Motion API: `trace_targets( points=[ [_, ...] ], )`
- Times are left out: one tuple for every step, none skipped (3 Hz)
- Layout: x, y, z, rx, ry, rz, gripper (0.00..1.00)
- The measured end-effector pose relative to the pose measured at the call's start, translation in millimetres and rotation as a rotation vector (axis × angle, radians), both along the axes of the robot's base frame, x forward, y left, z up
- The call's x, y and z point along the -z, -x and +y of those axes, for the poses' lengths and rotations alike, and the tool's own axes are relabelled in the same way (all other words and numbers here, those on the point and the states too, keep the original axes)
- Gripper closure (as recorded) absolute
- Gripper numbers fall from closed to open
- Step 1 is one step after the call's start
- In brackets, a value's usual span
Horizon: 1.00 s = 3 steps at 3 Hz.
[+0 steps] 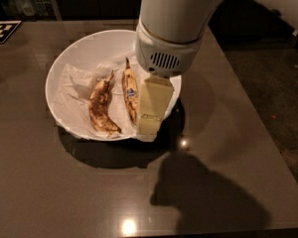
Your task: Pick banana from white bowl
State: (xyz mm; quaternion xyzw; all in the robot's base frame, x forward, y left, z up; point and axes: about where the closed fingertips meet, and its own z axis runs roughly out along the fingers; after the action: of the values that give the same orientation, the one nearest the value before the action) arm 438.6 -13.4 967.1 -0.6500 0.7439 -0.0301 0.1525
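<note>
The banana (130,92) is slim, yellow with brown spots and a small blue sticker at its middle. It lies in the white bowl (84,42), on crumpled white paper, right of a shorter, browner, more curved banana (101,106). My gripper (150,114) hangs from the white arm over the bowl's right part, just right of the stickered banana and close beside it. Its cream finger covers the bowl's right rim and part of the banana's lower end.
The bowl stands on a dark glossy table (64,192). A black-and-white marker tag (1,31) lies at the table's far left corner. The table's right edge (248,103) drops to a dark floor. My arm's shadow falls on the table in front of the bowl.
</note>
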Motion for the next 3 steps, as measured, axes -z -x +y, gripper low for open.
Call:
trace_targets(
  points=[
    [9.6, -11.5, 4.8, 0.068, -0.007, 0.044, 0.07],
    [29.2, -28.3, 22.7, 0.141, -0.025, 0.142, 0.07],
    [28.4, -29.9, 25.4, 0.148, -0.034, 0.136, 0.00]
  ],
)
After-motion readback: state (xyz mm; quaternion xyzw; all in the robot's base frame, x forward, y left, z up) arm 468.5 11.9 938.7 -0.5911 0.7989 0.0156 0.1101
